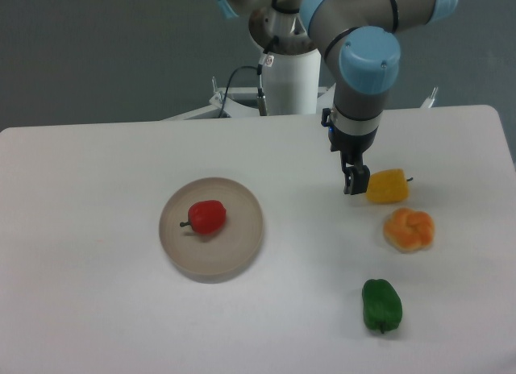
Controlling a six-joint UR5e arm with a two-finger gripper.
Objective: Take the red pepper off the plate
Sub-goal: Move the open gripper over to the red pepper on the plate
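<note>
The red pepper [208, 217] lies on its side on the round beige-grey plate [238, 249], left of the table's middle, its dark stem pointing left. My gripper [353, 183] hangs well to the right of the plate, right beside the yellow pepper [388, 186]. Its dark fingers point down and look close together with nothing between them. It is far from the red pepper.
A yellow pepper lies just right of the gripper. An orange, lobed toy food [409, 230] sits below it. A green pepper [381, 305] lies near the front right. The robot base [286, 76] stands at the table's back edge.
</note>
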